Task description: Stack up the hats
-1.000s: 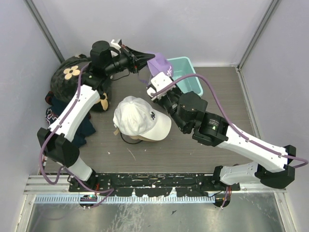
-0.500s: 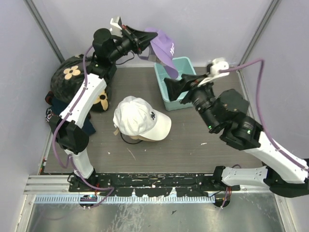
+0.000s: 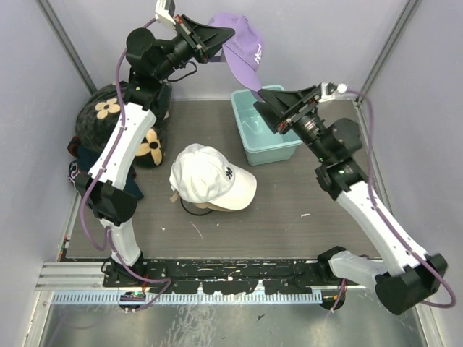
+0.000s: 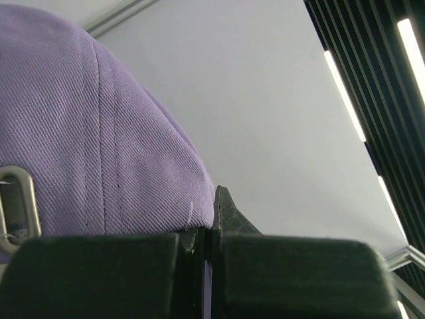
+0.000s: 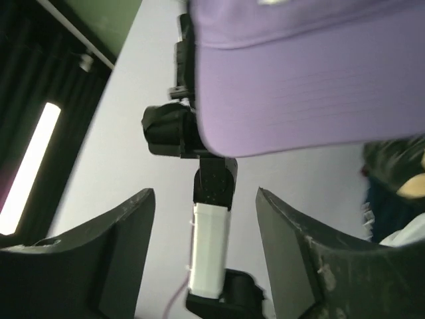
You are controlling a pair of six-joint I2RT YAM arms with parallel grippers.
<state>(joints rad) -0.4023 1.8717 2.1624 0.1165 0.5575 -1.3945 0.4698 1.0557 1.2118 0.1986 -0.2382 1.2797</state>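
Purple hat hangs high at twelve o'clock. We judge it light and floppy, the stiffer brim our best hold. Left gripper is clamped on its fabric; right gripper gapes empty just below. White hat lies mid-table.

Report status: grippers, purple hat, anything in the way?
Left gripper shut on purple hat, held high. Right gripper open under its brim, holding nothing. White hat lies on the table; teal bin beside it, path looks free.

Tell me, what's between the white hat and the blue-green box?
Only bare table separates white hat and box, seen from the top camera.
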